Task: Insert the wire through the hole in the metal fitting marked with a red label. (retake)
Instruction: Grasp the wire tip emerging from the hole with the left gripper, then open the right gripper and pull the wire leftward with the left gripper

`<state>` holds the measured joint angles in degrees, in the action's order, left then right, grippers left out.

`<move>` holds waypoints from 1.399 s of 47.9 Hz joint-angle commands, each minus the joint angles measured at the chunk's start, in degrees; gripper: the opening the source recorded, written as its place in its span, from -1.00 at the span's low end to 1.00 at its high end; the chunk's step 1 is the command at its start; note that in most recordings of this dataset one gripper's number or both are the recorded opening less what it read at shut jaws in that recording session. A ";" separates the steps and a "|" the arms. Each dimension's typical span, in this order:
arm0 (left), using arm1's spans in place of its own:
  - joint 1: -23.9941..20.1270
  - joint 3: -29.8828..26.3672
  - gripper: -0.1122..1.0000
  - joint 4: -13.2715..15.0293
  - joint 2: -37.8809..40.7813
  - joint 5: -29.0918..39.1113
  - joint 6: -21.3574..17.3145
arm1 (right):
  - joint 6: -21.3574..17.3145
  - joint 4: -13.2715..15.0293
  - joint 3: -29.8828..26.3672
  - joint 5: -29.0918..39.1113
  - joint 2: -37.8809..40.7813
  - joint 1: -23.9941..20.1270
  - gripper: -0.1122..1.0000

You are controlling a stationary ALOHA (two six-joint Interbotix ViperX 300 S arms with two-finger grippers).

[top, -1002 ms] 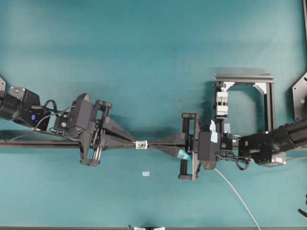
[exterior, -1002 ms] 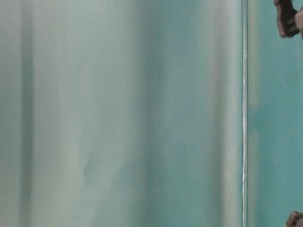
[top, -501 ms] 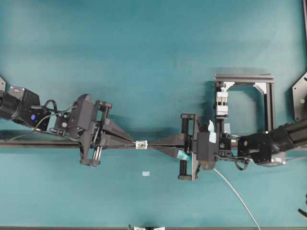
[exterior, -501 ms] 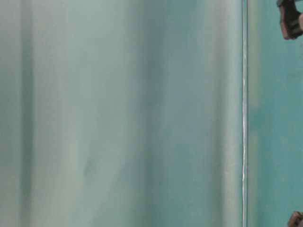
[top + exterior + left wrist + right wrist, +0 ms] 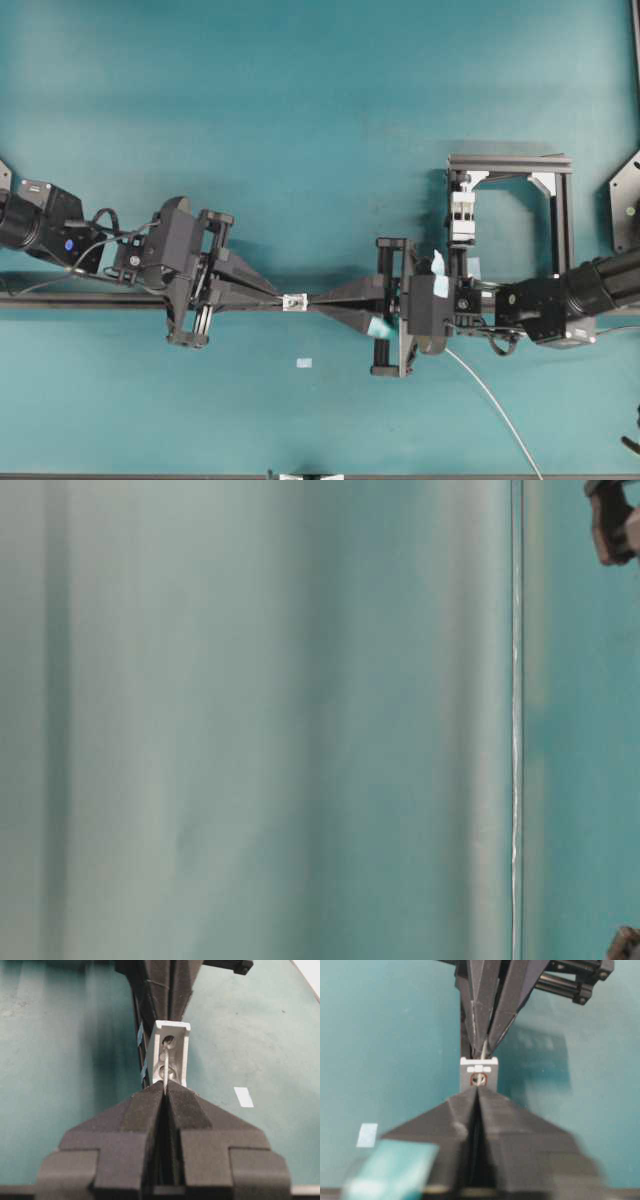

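Observation:
The small silvery metal fitting (image 5: 294, 301) stands between my two grippers on the black rail. In the left wrist view the fitting (image 5: 172, 1052) faces me, and the thin pale wire (image 5: 165, 1067) runs out of its hole (image 5: 168, 1040) into my left gripper (image 5: 164, 1089), which is shut on the wire's end. In the right wrist view the red-ringed hole (image 5: 478, 1079) sits just past my right gripper (image 5: 477, 1089), which is shut on the wire. In the overhead view the left gripper (image 5: 280, 297) and right gripper (image 5: 310, 303) almost touch the fitting. The wire (image 5: 490, 400) trails behind to the lower right.
A black frame (image 5: 510, 162) with a white clamp block (image 5: 461, 215) stands at the right. A pale tape rectangle (image 5: 304, 363) lies on the teal table in front of the fitting. The black rail (image 5: 80, 298) runs left. The table-level view shows blurred teal and bits of dark hardware at the right edge.
My right gripper has barely moved. The left gripper and the fitting have stayed in place.

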<state>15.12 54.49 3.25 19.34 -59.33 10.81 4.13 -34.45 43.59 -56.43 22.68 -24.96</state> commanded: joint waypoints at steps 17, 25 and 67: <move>0.70 1.32 -0.99 -0.18 -3.60 0.00 -0.18 | 0.09 0.18 0.88 -0.09 -4.83 -1.05 0.52; 1.05 4.83 -0.99 -0.26 -7.29 0.44 -0.44 | 0.00 0.18 1.23 -0.09 -4.92 -1.14 0.52; 3.69 20.21 -0.99 -0.53 -27.86 11.07 -1.14 | -0.09 0.18 1.49 -0.09 -4.92 -1.14 0.51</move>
<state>18.46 74.36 2.81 -6.06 -48.69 9.76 4.13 -34.37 45.44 -56.25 19.69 -26.02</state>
